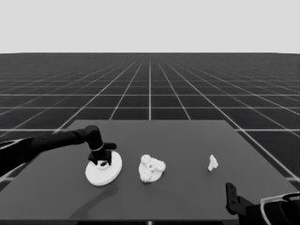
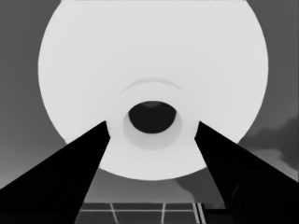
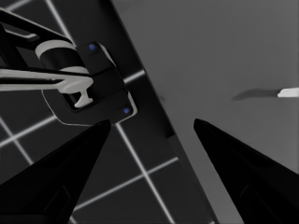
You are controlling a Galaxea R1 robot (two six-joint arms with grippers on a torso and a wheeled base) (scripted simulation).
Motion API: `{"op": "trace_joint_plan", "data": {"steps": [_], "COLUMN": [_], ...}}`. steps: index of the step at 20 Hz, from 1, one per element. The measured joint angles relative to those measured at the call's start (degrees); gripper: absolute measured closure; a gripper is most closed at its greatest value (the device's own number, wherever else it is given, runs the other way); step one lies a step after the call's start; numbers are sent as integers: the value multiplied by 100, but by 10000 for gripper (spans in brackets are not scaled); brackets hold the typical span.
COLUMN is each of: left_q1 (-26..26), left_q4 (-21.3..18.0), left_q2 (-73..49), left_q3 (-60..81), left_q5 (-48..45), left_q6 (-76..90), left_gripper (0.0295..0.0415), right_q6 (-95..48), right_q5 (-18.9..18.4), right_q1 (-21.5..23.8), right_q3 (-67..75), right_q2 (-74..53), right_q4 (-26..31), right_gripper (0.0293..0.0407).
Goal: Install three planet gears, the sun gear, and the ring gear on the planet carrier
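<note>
Your left gripper [image 1: 102, 159] holds the larger round part [image 1: 104, 169], tilted off the table [image 1: 187, 140]; right gripper [image 3: 152, 123] open, parked.

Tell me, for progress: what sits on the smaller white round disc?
Small white toothed gears cluster on the smaller round disc, hiding its hole; count unclear. The left end effector is over the larger white disc.

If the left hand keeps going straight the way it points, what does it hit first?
Most likely the table: the left hand already holds the larger round part, its raised collar between the fingers. How close is unclear.
</note>
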Motion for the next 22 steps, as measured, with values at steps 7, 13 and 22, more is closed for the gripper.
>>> {"op": "trace_joint_plan", "data": {"steps": [7,13,22], "left_q1": [0,-2257,-2120], "left_q4": [3,-1888,-1830], "left_q2": [2,-306,3171], "left_q3": [-4,711,-690], "left_q5": [-1,1252,1064], "left_q6": [1,-273,-2356], "left_gripper": [362,362,362], "right_q6": [0,0,0], "right_q5": [0,0,0], "right_q1": [0,0,0], "right_q3": [0,0,0], "right_q2": [0,0,0], "right_q4": [0,0,0], "right_gripper": [315,315,315]}}
